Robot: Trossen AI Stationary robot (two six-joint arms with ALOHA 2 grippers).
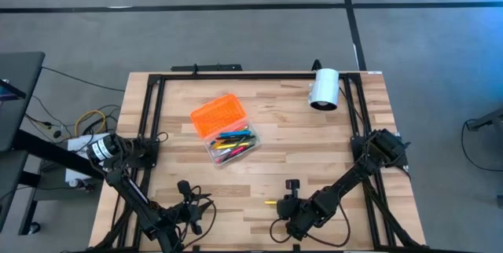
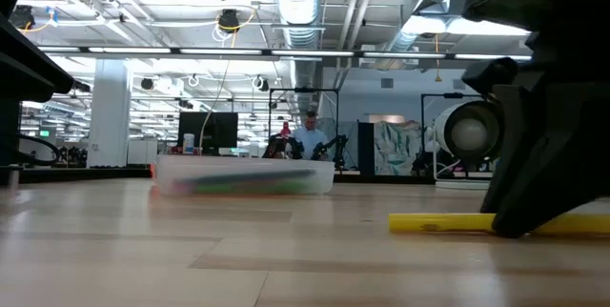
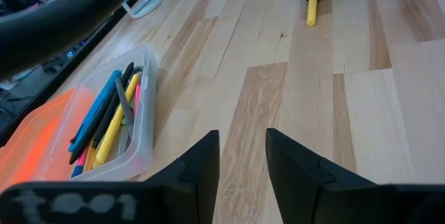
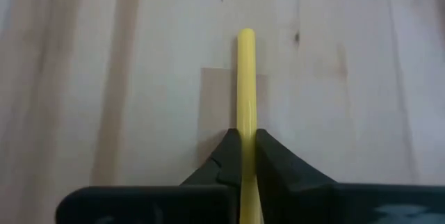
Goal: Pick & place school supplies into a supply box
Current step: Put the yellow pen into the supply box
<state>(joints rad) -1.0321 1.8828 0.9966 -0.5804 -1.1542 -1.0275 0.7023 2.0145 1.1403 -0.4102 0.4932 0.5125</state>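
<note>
High view: the supply box (image 1: 233, 144) sits open near the middle of the tabletop (image 1: 275, 119), its orange lid (image 1: 214, 116) lying against the far-left side of the clear base, so the base can be loaded from above. Several pens and pencils (image 1: 235, 142) already lie along its length inside. The right gripper (image 1: 288, 203) is low at the near edge, over a single yellow pencil (image 1: 270, 203), the only supply visible outside the box. The left gripper (image 1: 187, 198) waits near the front-left, well apart from the box. A white cylinder (image 1: 323, 89) lies at the far right, not in play.

Low view: the yellow pencil (image 2: 448, 222) lies flat on the wood, one end disappearing behind the dark gripper body at the right. The box shows beyond it, with a person standing far off in the room behind.

Left wrist view: the left gripper (image 3: 242, 160) has its fingers apart and holds nothing. Box and contents lie off to one side; the yellow pencil shows further away.

Right wrist view: the right gripper (image 4: 246, 156) is pinched on the yellow pencil (image 4: 246, 78), fingers on either side of the shaft, most of which sticks out ahead. Whether the pencil has lifted off the wood is probably not decidable here; the low view suggests it has not
</note>
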